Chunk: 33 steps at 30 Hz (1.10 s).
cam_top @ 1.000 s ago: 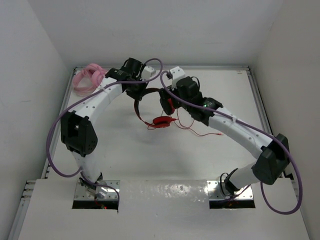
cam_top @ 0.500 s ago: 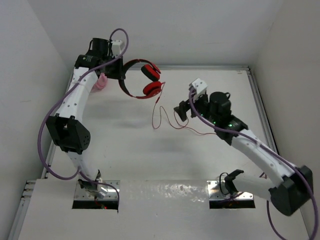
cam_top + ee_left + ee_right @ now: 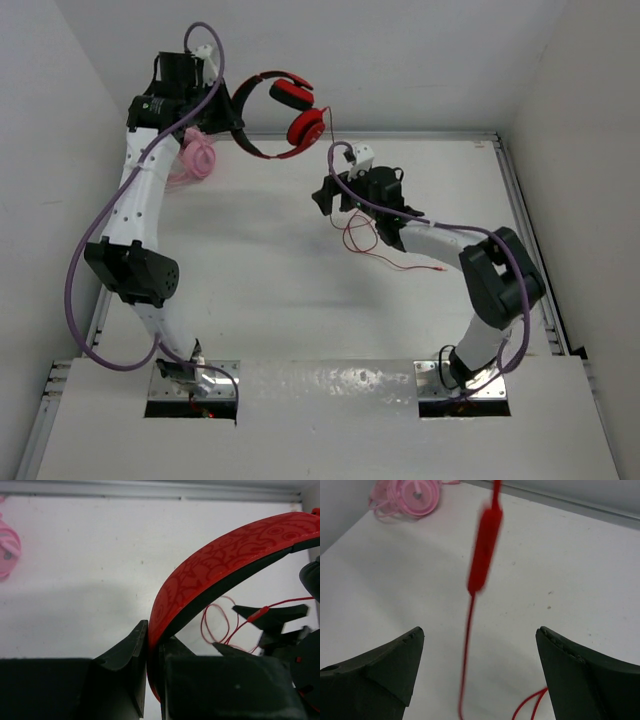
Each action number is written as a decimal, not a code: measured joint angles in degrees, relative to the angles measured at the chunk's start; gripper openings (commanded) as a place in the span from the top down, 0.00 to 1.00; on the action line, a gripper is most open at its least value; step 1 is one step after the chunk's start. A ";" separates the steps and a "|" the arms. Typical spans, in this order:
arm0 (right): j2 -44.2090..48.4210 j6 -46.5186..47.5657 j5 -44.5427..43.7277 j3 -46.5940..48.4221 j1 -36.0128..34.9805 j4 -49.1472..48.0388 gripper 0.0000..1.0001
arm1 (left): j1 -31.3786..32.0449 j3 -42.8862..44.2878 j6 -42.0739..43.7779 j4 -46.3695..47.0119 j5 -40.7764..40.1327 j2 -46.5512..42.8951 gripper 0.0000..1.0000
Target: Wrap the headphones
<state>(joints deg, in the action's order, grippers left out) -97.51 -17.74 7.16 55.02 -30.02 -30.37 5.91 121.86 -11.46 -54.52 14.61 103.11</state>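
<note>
The red headphones (image 3: 288,110) hang in the air at the back, held by their black-lined headband (image 3: 225,562). My left gripper (image 3: 226,116) is shut on that headband, which shows clamped between its jaws in the left wrist view (image 3: 148,630). The thin red cord (image 3: 345,215) drops from the lower ear cup (image 3: 307,128) to loose loops on the table (image 3: 362,236). My right gripper (image 3: 325,196) is open and empty by the hanging cord. In the right wrist view the cord and its inline remote (image 3: 484,550) hang between the open fingers (image 3: 480,635), touching neither.
Pale pink headphones (image 3: 195,158) lie at the back left corner and show in the right wrist view (image 3: 407,497). White walls close in the table (image 3: 250,290) at the back and sides. The cord's free end (image 3: 438,268) trails right.
My left arm has raised the headphones higher and further back. My right gripper has moved left and back, up to the hanging cord, and is still open.
</note>
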 measured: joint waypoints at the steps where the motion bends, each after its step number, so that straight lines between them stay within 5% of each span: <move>1: -1.68 0.00 -1.07 1.07 -0.13 -0.55 0.09 | -0.20 1.38 -0.59 0.17 0.09 0.22 1.00; 5: -8.72 0.31 -6.21 3.72 -0.17 -1.22 0.21 | -0.90 4.83 -2.93 1.25 1.62 1.05 1.00; 6: -10.54 0.37 -6.73 4.46 -0.17 -1.20 0.43 | -1.16 5.09 -3.67 1.73 2.36 1.25 1.00; 9: -17.22 0.17 -6.75 9.03 -0.42 0.55 0.79 | -1.55 5.31 -5.68 2.80 4.31 2.45 1.00; 10: -18.99 -0.09 -6.58 10.58 -0.55 1.38 1.00 | -1.75 5.31 -6.16 2.95 4.61 3.02 1.00; 15: -19.10 -1.84 -6.54 11.43 -4.37 7.39 1.00 | -3.04 5.31 -8.57 2.84 3.82 6.43 1.00; 18: -16.98 -1.16 -5.70 15.41 -9.77 19.02 1.00 | -3.50 5.31 -9.77 2.89 1.99 8.26 1.00; 26: -18.32 4.28 5.18 50.97 -26.18 55.78 1.00 | -3.19 -2.78 -9.99 6.71 -0.61 10.60 1.00; 30: -20.00 4.81 8.98 65.83 -27.54 67.78 1.00 | -1.57 -10.93 -3.58 7.85 -2.16 10.73 1.00; 33: -18.23 4.61 9.01 68.50 -25.11 72.61 1.00 | 0.68 -15.61 5.01 7.89 -4.72 11.04 1.00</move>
<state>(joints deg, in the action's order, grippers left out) -115.74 -13.13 16.16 123.52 -55.13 42.24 6.59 106.26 -6.46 -46.63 9.89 114.15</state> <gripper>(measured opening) 0.009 0.078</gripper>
